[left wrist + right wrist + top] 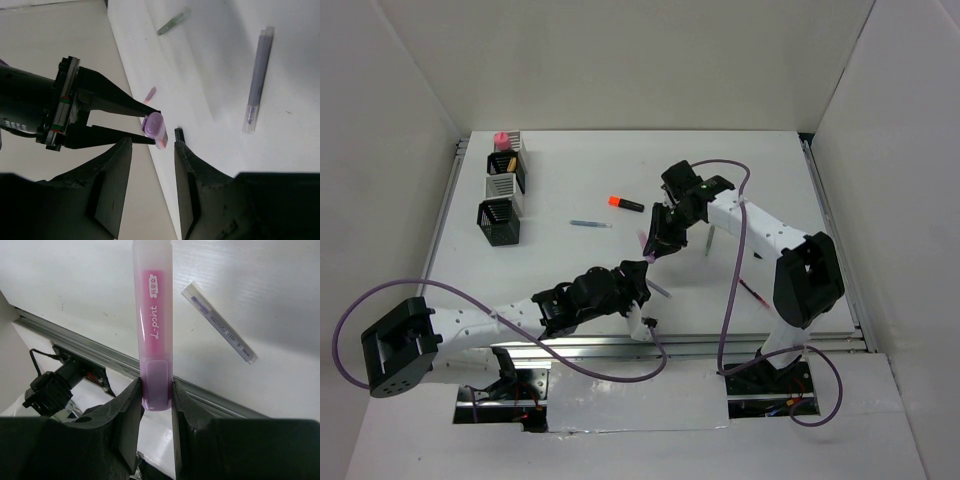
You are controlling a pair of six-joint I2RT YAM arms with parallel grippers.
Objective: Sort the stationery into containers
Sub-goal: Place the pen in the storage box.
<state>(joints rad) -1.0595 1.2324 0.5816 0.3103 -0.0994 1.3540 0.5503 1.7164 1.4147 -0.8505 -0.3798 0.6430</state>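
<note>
- White tabletop (580, 170), boxed in by plain white panels, carries everything; over its middle front the pink marker (153, 315) is held by the right gripper (156, 390).
- That marker has a translucent, rounded barrel, pink inside, with white "L-point" lettering and a lilac cap end. The barrel lies side-on to the right wrist camera. I cannot tell whether its far end touches the table.
- Right gripper: the smooth black jaws are drawn close and clamp the lilac cap from both sides.
- Left gripper (151, 150): the fingers are partly open with nothing between them. The marker's lilac end sits just beyond their tips, apart from them.
- A column of square mesh cups (503, 190) stands along the table's rear left edge.
- The rearmost silver cup (515, 141) holds a pink pen (501, 138) that sticks up above its rim.
- The black cup (512, 175) beside it holds a yellow-orange highlighter (504, 161).
- Next come a silver-white cup (501, 187) and the nearest black cup (498, 228). What is in these two cannot be made out.
- A translucent lilac-grey pen (220, 322) lies flat on the table just beside the grippers.
- An orange-capped black marker (626, 203) and a thin blue pen (590, 223) lie between the cups and the right arm.
- A red pen (755, 293) lies near the right arm's base.
- A green-capped marker (172, 24) shows blurred at the back of the left wrist view.
- A metal rail (75, 340) edges the table's near side.
</note>
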